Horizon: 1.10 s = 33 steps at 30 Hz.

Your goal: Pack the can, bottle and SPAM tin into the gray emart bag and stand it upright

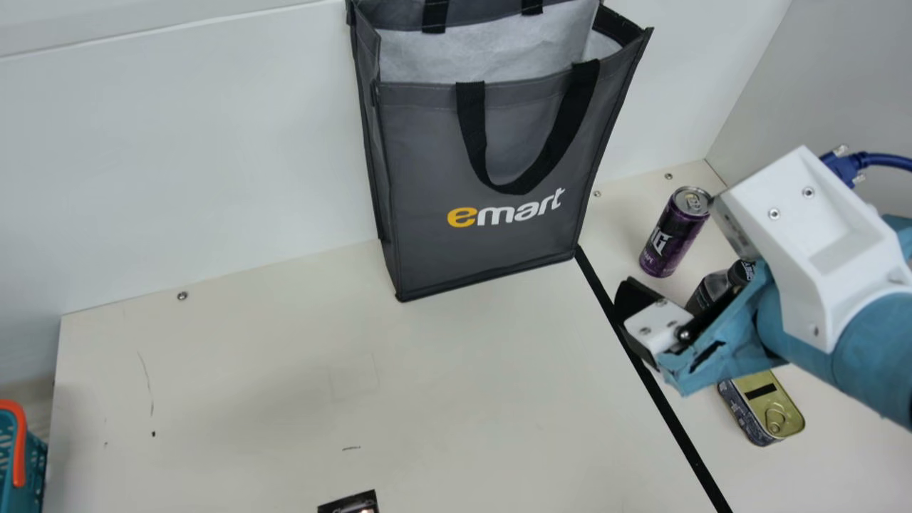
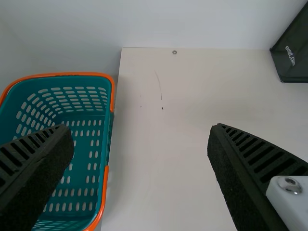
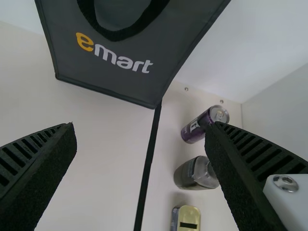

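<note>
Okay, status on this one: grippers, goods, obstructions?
Both grippers open, left, right, nothing held. Can, bottle, SPAM tin outside upright bag. Right arm overhangs bottle.

I see a cream bench (image 1: 285, 385) with a white wall (image 1: 214, 164) behind it and another wall (image 1: 848, 78) on my right. Beside its left edge sits a teal slotted basket (image 2: 91, 130) with an orange rim. A black strip (image 1: 666, 399) runs across the bench's right part. Small screws (image 1: 182, 296) dot the far edge, and a thin scratch (image 1: 149, 385) and a dark speck (image 1: 153, 434) mark the left part. A blue cable (image 1: 887, 160) hangs at my far right. The dark scrap (image 1: 353, 504) nearest me may be a card; its edge alone shows.
</note>
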Each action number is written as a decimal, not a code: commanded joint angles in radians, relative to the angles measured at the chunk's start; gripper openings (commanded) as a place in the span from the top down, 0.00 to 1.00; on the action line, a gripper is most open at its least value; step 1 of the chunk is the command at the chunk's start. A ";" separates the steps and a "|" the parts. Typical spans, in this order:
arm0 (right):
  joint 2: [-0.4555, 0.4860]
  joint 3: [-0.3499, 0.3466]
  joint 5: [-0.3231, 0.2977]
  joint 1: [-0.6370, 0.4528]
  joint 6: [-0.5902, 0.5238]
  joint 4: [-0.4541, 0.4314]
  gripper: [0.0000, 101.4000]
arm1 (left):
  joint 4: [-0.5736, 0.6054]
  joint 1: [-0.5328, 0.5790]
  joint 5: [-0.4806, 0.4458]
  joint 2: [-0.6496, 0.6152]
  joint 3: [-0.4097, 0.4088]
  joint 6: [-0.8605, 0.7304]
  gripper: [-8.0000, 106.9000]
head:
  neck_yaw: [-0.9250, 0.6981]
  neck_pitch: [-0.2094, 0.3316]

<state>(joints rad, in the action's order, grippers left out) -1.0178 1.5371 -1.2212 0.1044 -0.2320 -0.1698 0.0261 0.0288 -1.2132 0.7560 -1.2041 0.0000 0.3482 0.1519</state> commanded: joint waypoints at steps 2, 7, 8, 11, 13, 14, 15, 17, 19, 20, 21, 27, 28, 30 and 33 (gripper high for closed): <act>-0.026 0.036 0.001 -0.006 -0.033 -0.001 0.06 | 0.000 0.000 0.000 0.000 0.000 0.000 0.15 | 0.001 0.023; -0.069 0.091 0.001 -0.016 -0.082 0.001 0.06 | 0.000 0.000 0.000 0.000 0.000 0.000 0.15 | 0.001 0.023; -0.077 0.102 0.001 -0.018 -0.091 0.001 0.06 | 0.000 0.000 0.000 0.000 0.000 0.000 0.15 | 0.001 0.023; -0.102 0.132 0.001 -0.023 -0.118 0.000 0.06 | 0.000 0.000 0.000 0.000 0.000 0.000 0.15 | 0.001 0.023; -0.119 0.152 0.001 -0.026 -0.134 0.000 0.06 | 0.000 0.000 0.000 0.000 0.000 0.000 0.15 | 0.001 0.023; -0.127 0.163 0.001 -0.028 -0.142 -0.001 0.06 | 0.000 0.000 0.000 0.000 0.000 0.000 0.15 | 0.001 0.023; -0.136 0.174 0.001 -0.029 -0.150 -0.001 0.06 | 0.000 0.000 0.000 0.000 0.000 0.000 0.15 | 0.001 0.023; -0.153 0.196 0.001 -0.030 -0.164 -0.003 0.06 | 0.000 0.000 0.000 0.000 0.000 0.000 0.15 | 0.001 0.023; -0.171 0.219 0.001 -0.032 -0.179 -0.005 0.06 | 0.000 0.000 0.000 0.000 0.000 0.000 0.15 | 0.001 0.023; -0.180 0.231 0.001 -0.032 -0.186 -0.007 0.06 | 0.000 0.000 0.000 0.000 0.000 0.000 0.15 | 0.001 0.023; -0.189 0.244 0.001 -0.032 -0.193 -0.008 0.06 | 0.000 0.000 0.000 0.000 0.000 0.000 0.15 | 0.001 0.023; -0.245 0.316 0.001 -0.036 -0.234 -0.014 0.06 | 0.000 0.000 0.000 0.000 0.000 0.000 0.15 | 0.001 0.023; -0.255 0.328 0.001 -0.037 -0.242 -0.014 0.06 | 0.000 0.000 0.000 0.000 0.000 0.000 0.15 | 0.001 0.023; -0.273 0.351 0.001 -0.039 -0.258 -0.013 0.06 | 0.000 0.000 0.000 0.000 0.000 0.000 0.15 | 0.001 0.023; -0.300 0.382 0.001 -0.043 -0.286 -0.012 0.06 | 0.000 0.000 0.000 0.000 0.000 0.000 0.15 | 0.001 0.023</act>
<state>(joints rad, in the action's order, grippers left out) -1.3089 1.9083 -1.2202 0.0620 -0.5091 -0.1861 0.0261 0.0288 -1.2132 0.7560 -1.2041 0.0000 0.3467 0.1519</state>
